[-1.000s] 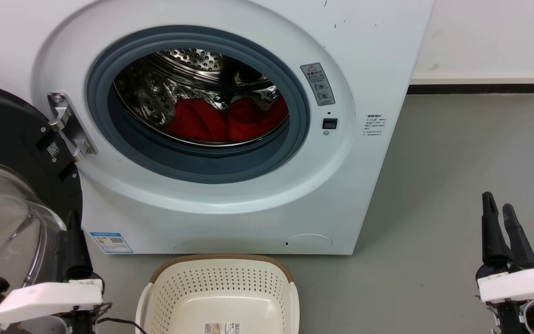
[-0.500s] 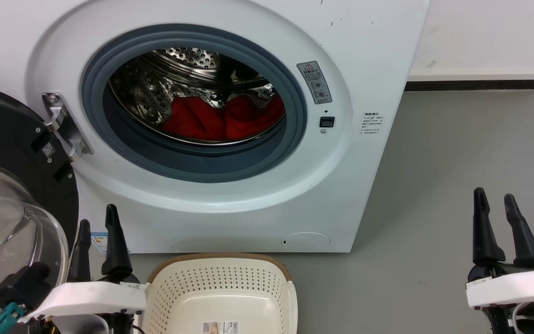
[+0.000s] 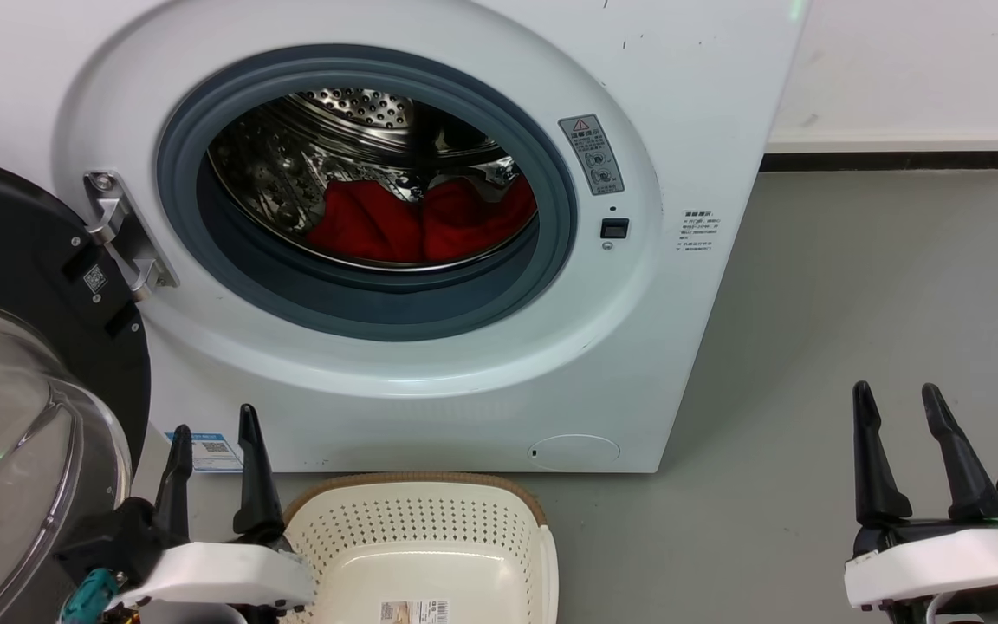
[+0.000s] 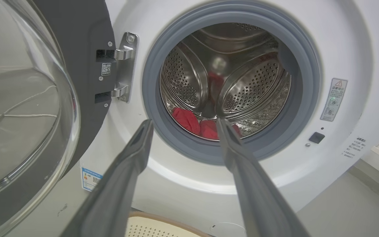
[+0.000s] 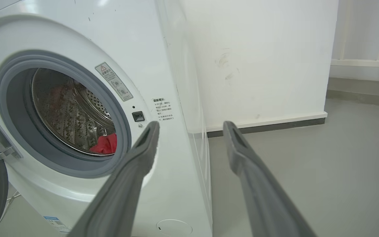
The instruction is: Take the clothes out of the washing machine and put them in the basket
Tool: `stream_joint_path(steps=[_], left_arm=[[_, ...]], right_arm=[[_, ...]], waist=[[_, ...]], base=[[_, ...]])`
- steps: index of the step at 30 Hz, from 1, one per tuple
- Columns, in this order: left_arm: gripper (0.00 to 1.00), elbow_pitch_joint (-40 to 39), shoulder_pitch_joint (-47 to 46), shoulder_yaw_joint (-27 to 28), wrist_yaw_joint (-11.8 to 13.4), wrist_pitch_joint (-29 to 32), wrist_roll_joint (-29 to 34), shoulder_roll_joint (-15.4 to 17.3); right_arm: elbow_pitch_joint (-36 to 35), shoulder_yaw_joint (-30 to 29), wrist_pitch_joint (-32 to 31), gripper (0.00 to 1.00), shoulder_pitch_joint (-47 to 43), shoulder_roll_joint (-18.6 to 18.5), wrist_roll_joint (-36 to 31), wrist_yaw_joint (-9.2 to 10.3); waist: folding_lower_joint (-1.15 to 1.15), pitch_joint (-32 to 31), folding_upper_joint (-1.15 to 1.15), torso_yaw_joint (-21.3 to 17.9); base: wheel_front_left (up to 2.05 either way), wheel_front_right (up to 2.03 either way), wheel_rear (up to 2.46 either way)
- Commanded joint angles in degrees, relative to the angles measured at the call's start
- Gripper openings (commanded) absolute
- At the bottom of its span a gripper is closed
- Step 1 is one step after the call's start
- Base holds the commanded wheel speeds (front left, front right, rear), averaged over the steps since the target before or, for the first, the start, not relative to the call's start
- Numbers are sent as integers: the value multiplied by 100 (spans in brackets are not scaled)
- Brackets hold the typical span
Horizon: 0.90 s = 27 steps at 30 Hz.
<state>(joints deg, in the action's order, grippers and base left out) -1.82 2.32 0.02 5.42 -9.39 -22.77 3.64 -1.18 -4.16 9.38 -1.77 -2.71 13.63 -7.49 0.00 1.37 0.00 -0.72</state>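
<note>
a white front-loading washing machine (image 3: 707, 87) stands with its black-framed glass door (image 3: 22, 260) swung open to the left. the clothes (image 3: 421, 221), two bright red garments, lie bunched side by side at the bottom of the steel drum, unmoved from half a second ago. the cream perforated basket (image 3: 417, 520) sits on the grey floor (image 3: 854, 303) just in front of the machine, with no clothes in it. the left gripper (image 3: 215, 419) has shifted right, now beside the basket's left rim, its fingers spread apart and holding nothing. the right gripper (image 3: 896, 387) has moved inward and lower, fingers parted wide as before, also holding nothing, well to the right of the machine.
</note>
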Motion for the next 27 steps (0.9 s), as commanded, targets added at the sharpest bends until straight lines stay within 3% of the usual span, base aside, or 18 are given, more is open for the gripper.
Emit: stream_joint_path(steps=[1, 15, 19, 27], left_arm=[[100, -44, 25, -25, 25, -45, 108, 46], [100, 109, 170, -725, 203, -256, 943, 382], [100, 272, 155, -781, 126, -307, 1068, 432], [100, 266, 175, -909, 233, -396, 1494, 468]], right_arm=[[-31, -14, 41, 100, -13, -27, -139, 0], [351, -223, 249, 100, -99, -27, -907, 1], [333, -228, 295, 100, -130, -27, -1148, 1], [276, -163, 394, 100, -173, -27, -1595, 1]], waist=[[0, -1, 0, 1], [0, -59, 0, -37], [0, -67, 0, -38], [0, -68, 0, -33]], base=[[0, 0, 0], [0, 0, 0], [0, 0, 0], [0, 0, 0]])
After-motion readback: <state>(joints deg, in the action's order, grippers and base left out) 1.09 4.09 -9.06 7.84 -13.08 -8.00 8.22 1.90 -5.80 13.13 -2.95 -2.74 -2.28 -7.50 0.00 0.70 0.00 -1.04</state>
